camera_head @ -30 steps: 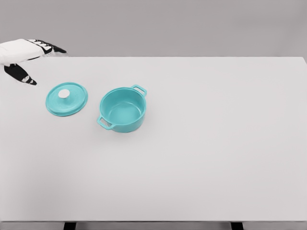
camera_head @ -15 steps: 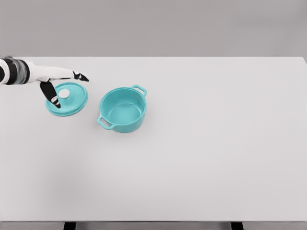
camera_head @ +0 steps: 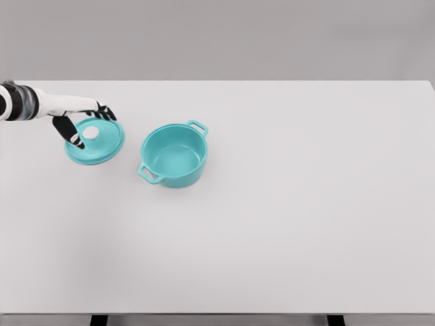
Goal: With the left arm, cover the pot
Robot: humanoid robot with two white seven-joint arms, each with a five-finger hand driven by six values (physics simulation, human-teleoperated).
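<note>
Head view showed the pot (camera_head: 174, 155) uncovered, standing apart to the right of the left hand (camera_head: 80, 117). Just under that hand lay the lid (camera_head: 102, 146), flat on the table (camera_head: 285, 217); fingers were spread over its knob (camera_head: 90, 134), apparently not yet gripping. Grasping, lifting and placing remained.

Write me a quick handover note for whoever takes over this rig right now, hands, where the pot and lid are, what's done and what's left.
Left hand: over the lid's white knob, fingers curled around it; a firm grasp cannot be confirmed from the head view.
Right hand: not in view.
Lid: flat on the table, to the left of the pot, apart from it.
Pot: upright, open, empty, on the left half of the table.
Done: left hand has reached the lid.
Left: secure the knob, lift the lid, carry it right over the pot, set it on the rim, release.
</note>
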